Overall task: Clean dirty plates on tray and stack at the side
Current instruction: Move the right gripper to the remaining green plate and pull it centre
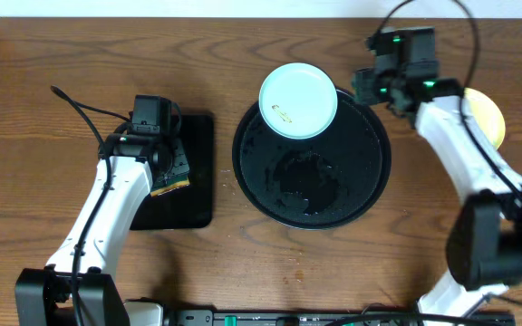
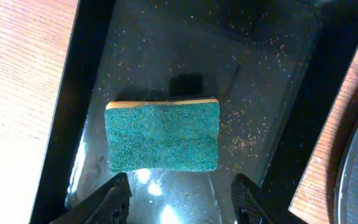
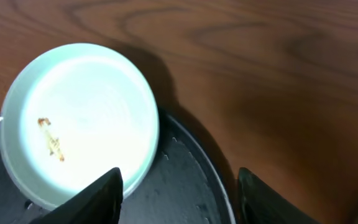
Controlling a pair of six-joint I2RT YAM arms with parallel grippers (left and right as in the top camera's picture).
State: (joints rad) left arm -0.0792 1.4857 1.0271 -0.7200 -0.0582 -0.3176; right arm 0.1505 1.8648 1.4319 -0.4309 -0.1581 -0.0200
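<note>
A pale aqua plate (image 1: pixel 298 100) with a small brown smear rests on the far rim of the round black tray (image 1: pixel 370 172). In the right wrist view the plate (image 3: pixel 79 118) lies just left of my open, empty right gripper (image 3: pixel 179 196), which hovers over the tray's rim (image 3: pixel 211 177). In the overhead view that gripper (image 1: pixel 364 86) is at the tray's far right edge. A pale yellow plate (image 1: pixel 488 118) lies on the tabletop at the right, partly hidden by the right arm. A second aqua plate is not in view. My left gripper (image 2: pixel 182 199) is open.
A green scrub sponge (image 2: pixel 162 135) lies in the wet rectangular black tray (image 2: pixel 278 93), just ahead of the left fingers. In the overhead view that tray (image 1: pixel 198 172) is left of the round tray, and the left gripper (image 1: pixel 170 170) is over it.
</note>
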